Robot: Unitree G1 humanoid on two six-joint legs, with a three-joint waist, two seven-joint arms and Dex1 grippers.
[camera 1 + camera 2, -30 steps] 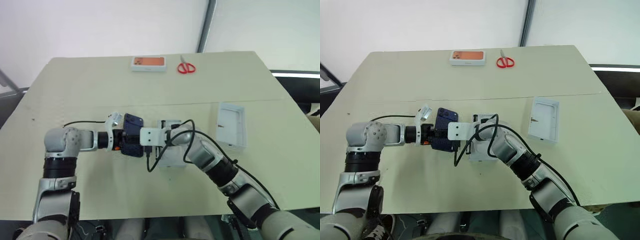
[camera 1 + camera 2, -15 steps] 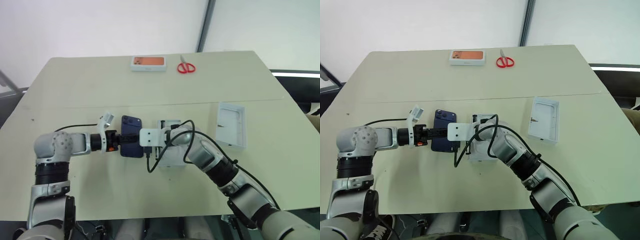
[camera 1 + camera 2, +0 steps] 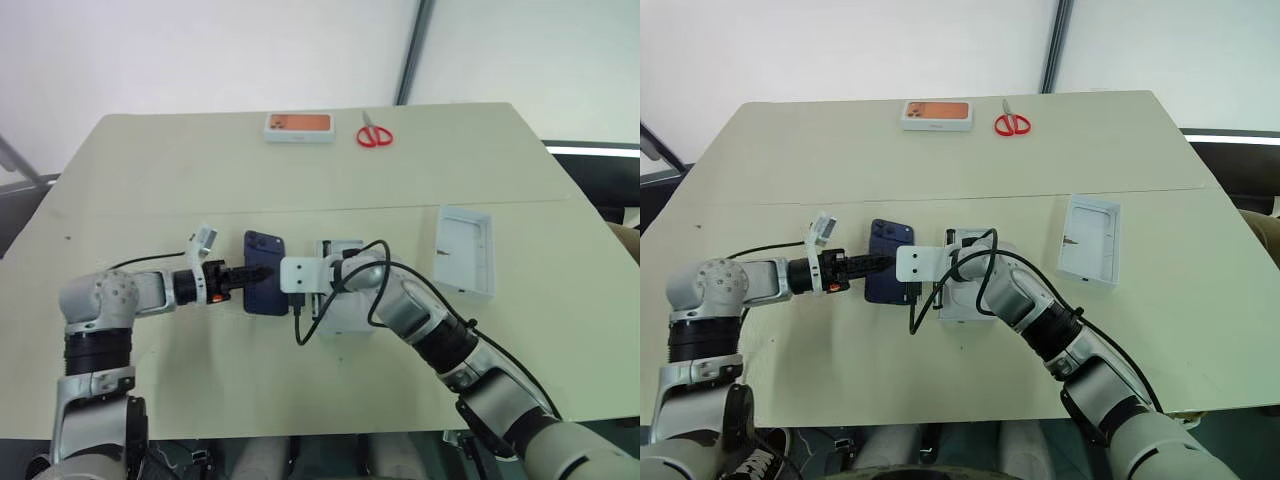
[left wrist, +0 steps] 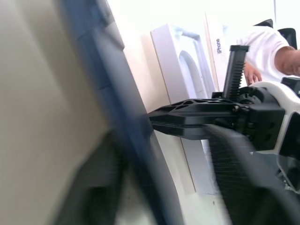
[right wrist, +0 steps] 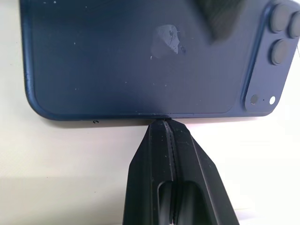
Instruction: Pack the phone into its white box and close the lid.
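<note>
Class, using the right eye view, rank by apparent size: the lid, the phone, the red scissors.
1. the lid, largest.
2. the phone, smaller, though partly covered by an arm.
3. the red scissors, smallest; they lie farther away, so their true size is unsure.

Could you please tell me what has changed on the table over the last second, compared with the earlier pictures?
The phone, tilted up off the table in the left gripper a second ago, is still tilted up beside the white box. The left arm has drawn back toward the robot's left, its gripper narrowing over the phone. The right gripper stayed shut at the phone's edge. The lid, scissors and orange-topped box kept their places.
</note>
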